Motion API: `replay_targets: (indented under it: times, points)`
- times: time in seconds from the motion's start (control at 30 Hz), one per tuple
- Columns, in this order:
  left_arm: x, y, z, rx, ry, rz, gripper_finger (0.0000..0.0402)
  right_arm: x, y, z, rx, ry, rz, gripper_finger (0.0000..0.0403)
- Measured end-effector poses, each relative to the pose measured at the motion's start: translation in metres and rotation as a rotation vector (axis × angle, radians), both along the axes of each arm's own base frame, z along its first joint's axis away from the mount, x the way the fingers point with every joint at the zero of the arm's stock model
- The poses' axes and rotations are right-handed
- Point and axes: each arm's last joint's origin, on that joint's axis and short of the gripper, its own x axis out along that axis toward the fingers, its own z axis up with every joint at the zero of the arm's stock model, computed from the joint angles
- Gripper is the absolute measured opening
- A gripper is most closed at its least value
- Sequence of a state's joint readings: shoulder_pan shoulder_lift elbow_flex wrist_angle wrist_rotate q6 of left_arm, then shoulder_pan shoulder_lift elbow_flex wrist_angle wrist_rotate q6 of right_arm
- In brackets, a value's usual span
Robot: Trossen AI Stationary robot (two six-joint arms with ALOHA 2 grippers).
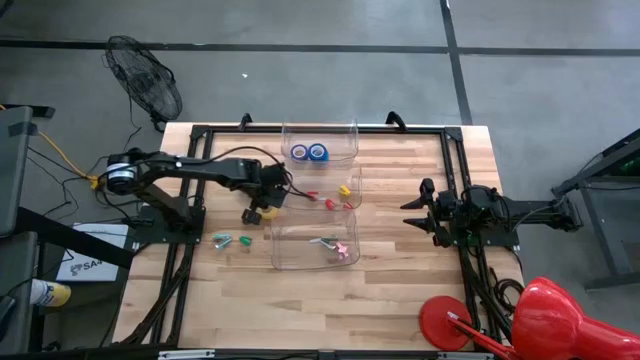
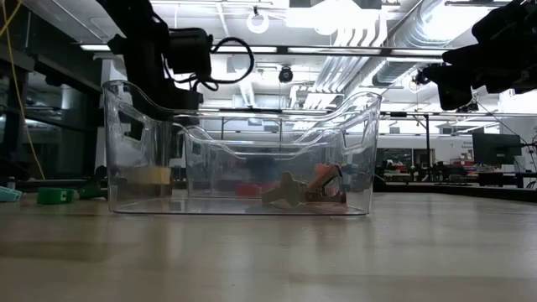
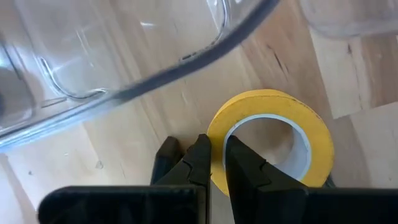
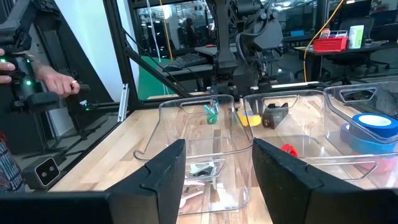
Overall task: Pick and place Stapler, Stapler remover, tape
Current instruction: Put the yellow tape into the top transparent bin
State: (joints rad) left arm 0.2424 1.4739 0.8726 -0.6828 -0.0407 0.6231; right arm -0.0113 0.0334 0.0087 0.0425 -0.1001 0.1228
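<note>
My left gripper (image 1: 260,212) is down by the left ends of the clear bins, shut on a yellow tape roll (image 3: 267,134). Two blue tape rolls (image 1: 308,152) lie in the far bin (image 1: 320,128). No pink roll can be made out. The middle bin (image 1: 355,178) holds small red and yellow pieces. Grey and pink tools (image 1: 335,247) lie in the near bin (image 1: 280,255). Small green items (image 1: 232,240) rest on the table left of that bin. My right gripper (image 1: 425,210) waits open at the table's right side, above the wood. My left gripper holds the yellow tape roll by its wall (image 3: 217,134), on the side of the ring nearest the wrist. One finger (image 3: 245,165) is inside the ring and the other finger (image 3: 198,162) outside. Whether the roll is lifted clear of the table, I cannot tell.
The three clear bins stand in a row from the far edge toward the middle. Bare wood lies near the front edge and to the right. A black frame borders the table. A person's hand (image 4: 56,81) shows beyond the table's near side. A red object (image 1: 550,320) sits off the near right corner.
</note>
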Motion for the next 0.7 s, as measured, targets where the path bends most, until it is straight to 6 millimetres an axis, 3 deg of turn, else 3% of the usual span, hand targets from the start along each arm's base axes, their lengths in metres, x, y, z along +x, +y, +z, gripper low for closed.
replay_targets:
  times: [0.37,0.7]
  points:
    - [-0.013,0.0,0.024,0.064,-0.069,0.095,0.002,0.0,0.0,0.0,0.0,0.0,0.0,0.0177]
    - [-0.022,0.028,0.061,0.065,-0.239,0.458,0.0019,0.0,0.0,0.0,0.0,0.0,0.0,0.0177]
